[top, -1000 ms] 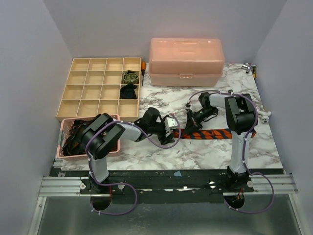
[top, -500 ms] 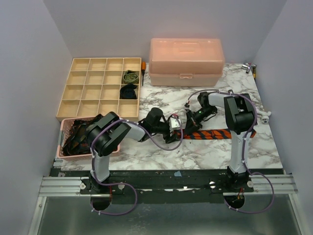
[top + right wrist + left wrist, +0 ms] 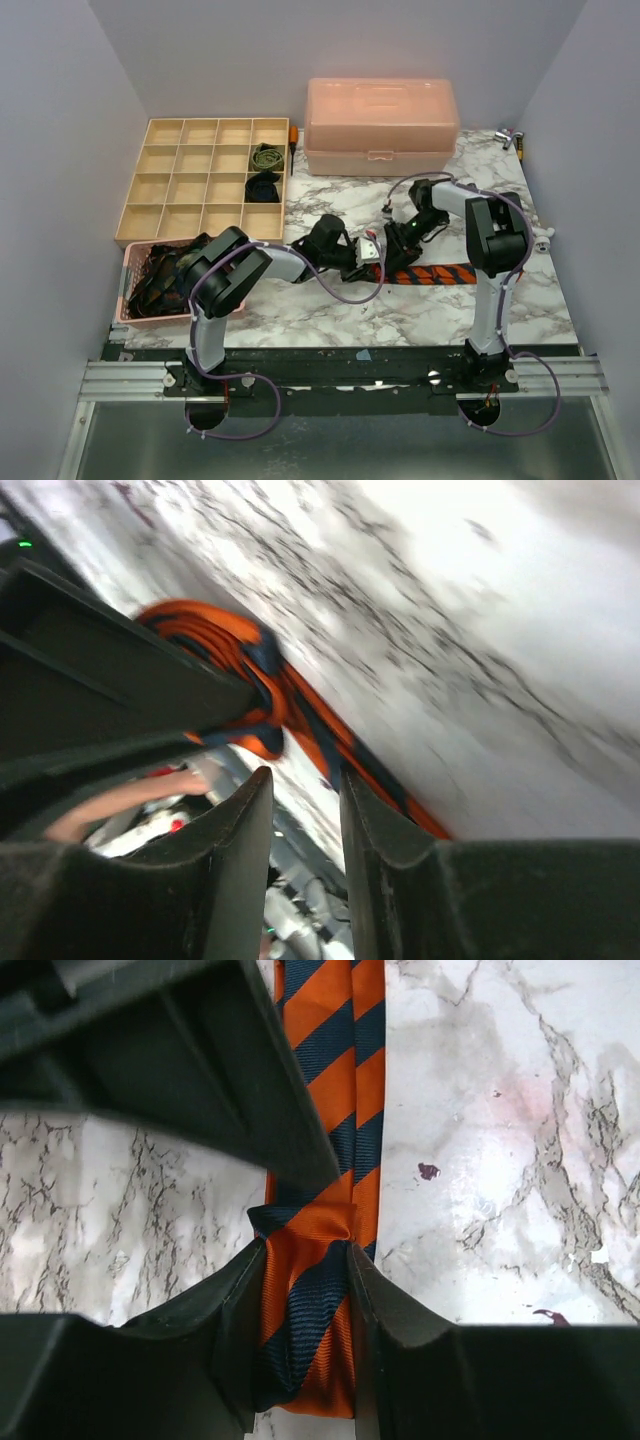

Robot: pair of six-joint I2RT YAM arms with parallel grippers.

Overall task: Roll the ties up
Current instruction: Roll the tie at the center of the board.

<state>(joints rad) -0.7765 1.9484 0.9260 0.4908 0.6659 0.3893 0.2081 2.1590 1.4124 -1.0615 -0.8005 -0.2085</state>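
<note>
An orange-and-navy striped tie (image 3: 440, 273) lies flat across the marble table, with its left end rolled up. In the left wrist view my left gripper (image 3: 306, 1260) is shut on that rolled end (image 3: 305, 1330), and the flat tie (image 3: 335, 1050) runs away from it. From above, the left gripper (image 3: 375, 252) sits at the tie's left end. My right gripper (image 3: 400, 237) hovers just behind it. Its wrist view shows the right gripper (image 3: 305, 780) open with nothing between the fingers, and the tie's roll (image 3: 235, 670) is just beyond the tips.
A wooden compartment tray (image 3: 200, 180) at the back left holds an olive rolled tie (image 3: 266, 156) and a dark one (image 3: 263, 187). A pink basket (image 3: 135, 305) with dark ties (image 3: 160, 275) stands at the near left. A pink lidded box (image 3: 380, 125) stands at the back.
My left gripper slid right and closed onto the tie's rolled end. The right gripper opened partway and drew back a little from the roll.
</note>
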